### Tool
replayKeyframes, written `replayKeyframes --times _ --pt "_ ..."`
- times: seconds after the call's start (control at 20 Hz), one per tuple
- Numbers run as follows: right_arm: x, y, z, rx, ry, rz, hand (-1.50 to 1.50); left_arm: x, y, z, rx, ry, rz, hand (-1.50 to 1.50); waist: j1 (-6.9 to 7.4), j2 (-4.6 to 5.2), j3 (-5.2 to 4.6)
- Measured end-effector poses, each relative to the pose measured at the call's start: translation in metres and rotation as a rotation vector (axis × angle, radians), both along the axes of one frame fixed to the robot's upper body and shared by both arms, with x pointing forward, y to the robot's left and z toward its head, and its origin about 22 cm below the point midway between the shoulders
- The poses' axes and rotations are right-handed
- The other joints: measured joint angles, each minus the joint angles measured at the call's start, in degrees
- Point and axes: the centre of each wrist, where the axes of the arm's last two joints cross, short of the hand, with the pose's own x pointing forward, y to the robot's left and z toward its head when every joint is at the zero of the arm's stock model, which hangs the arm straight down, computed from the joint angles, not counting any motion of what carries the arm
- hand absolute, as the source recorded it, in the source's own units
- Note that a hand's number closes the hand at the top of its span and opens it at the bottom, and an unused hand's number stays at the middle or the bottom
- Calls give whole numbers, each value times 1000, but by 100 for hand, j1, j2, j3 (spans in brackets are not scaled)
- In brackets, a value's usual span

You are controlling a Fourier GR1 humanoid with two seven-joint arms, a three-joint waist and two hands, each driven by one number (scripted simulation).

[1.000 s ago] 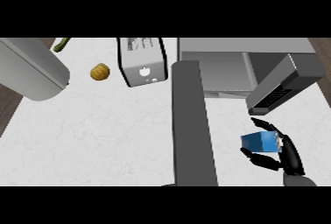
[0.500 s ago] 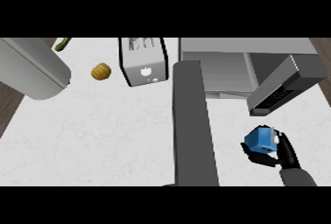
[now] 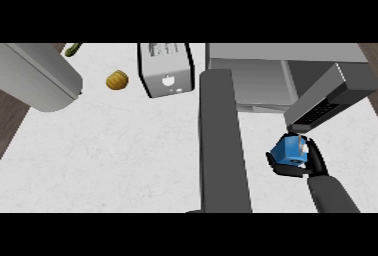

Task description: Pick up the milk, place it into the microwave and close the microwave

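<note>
Our right hand (image 3: 303, 169) is curled round the milk (image 3: 289, 151). The milk is a small blue box. Black fingers wrap its far side and its bottom, so the hand is grasping it. We think the milk is up off the white surface (image 3: 111, 150), but from this high up we cannot be sure.

Just past the hand, a little ahead of the fingers, is the control panel of the microwave (image 3: 247, 80). The door stands wide open. The dark hole of the microwave is ahead of the hand and off to its left. The milk is near the control panel but not inside.

To the left of the hand the door, a long grey bar (image 3: 221, 150), runs up the middle. We cannot see our left hand at all. Far off to the left of the hand, well apart from it, sit a white machine (image 3: 166, 75) and a small brown lump (image 3: 116, 80). They are not part of our job.

The job has 3 steps. Step 1, picking up the milk, looks done or almost done. Step 2 is left: the milk must go forward and left, past the control panel and into the hole. Step 3 is left too: the door must be shut. So we think we are about 1 step in, with 2 to go.
</note>
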Motion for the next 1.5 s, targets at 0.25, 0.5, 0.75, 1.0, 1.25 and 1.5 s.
replayKeyframes --times 0.25,0.5,0.75,1.0,1.25,1.5 --pt "16 25 2 27 -30 67 150 0 1 -4 -9 2 -10 -150 13 7 11" --pt "32 49 10 74 -62 169 150 -3 8 -6 -10 7 0 -150 -54 -24 3" --pt "51 64 32 58 -134 205 150 -3 14 -7 -3 16 21 -150 -140 -52 -6" --pt "76 86 63 31 -177 158 150 -5 21 -8 -2 29 25 -150 -163 -63 -8" --pt "103 92 97 20 -160 134 150 -4 20 -7 -1 34 15 -150 -120 -47 -6" --pt "128 101 122 -7 -116 116 150 7 27 -9 -3 49 20 -150 -56 -8 -3"
